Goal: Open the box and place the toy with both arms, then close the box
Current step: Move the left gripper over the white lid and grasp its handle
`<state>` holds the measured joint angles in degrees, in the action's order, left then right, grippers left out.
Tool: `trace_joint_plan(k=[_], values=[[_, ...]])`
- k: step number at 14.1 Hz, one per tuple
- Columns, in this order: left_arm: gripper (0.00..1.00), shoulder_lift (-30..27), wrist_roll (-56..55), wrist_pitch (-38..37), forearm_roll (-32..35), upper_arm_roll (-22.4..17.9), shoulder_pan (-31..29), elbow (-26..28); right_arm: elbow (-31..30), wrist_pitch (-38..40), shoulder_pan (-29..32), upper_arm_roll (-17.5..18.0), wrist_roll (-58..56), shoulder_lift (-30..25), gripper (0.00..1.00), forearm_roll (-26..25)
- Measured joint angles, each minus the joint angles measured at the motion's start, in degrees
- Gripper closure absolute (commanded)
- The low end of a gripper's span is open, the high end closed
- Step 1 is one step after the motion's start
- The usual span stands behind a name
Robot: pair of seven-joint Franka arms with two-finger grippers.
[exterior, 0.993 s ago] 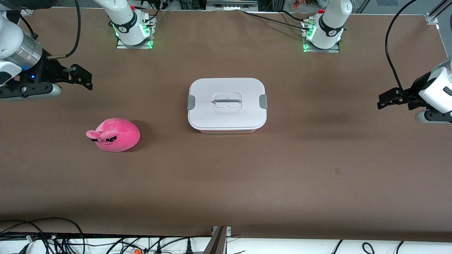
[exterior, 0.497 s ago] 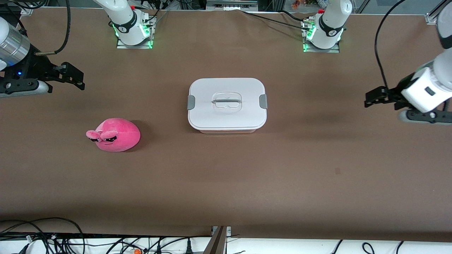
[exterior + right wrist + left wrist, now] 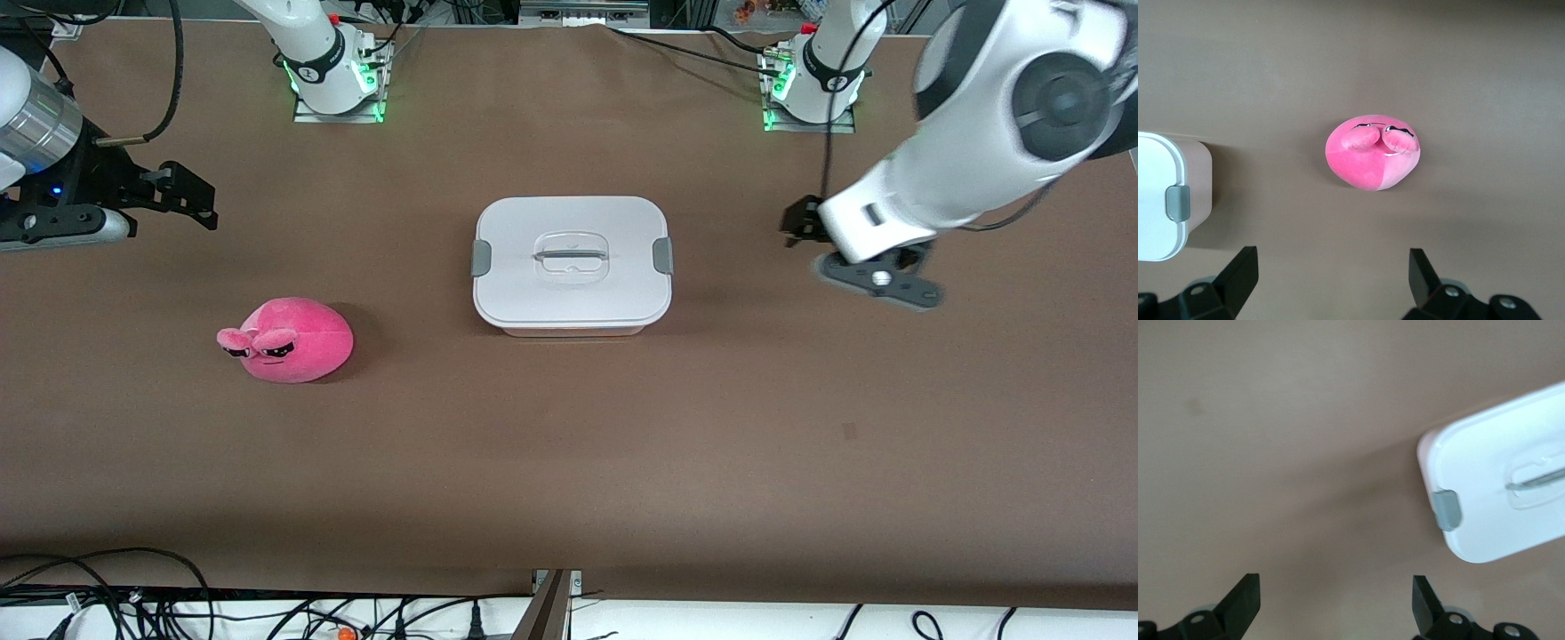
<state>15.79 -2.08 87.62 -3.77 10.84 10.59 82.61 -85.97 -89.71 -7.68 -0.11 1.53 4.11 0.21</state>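
Brown table (image 3: 569,462) lies bare around lidded box (image 3: 572,263) and toy (image 3: 286,340); left gripper (image 3: 1335,603) and right gripper (image 3: 1331,277) both spread, empty.

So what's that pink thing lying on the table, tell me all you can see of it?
It is a small plush toy, hot pink and rounded like a blob, soft and fuzzy by its look. It has two sleepy dark eyes and two little bumps like ears above them. It sits alone on the brown table, nearer the front camera than the white-lidded box and toward the right arm's end. Nothing touches it but the table.
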Motion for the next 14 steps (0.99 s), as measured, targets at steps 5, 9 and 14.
trace_joint_plan(k=[5,9,14], values=[[0.0,7.38,7.06,5.68,-0.35,0.58,8.9,-1.07,0.0,-2.07,0.13,-0.23,0.16,0.06,0.0,0.0],[0.0,12.47,14.93,12.98,-0.37,1.29,12.28,-2.08,0.0,-2.63,0.17,-0.45,0.24,0.07,0.0,0.0],[0.0,15.4,22.58,20.67,0.6,1.33,20.12,-2.3,0.0,-1.74,0.31,-3.38,0.26,0.05,0.0,0.0]])
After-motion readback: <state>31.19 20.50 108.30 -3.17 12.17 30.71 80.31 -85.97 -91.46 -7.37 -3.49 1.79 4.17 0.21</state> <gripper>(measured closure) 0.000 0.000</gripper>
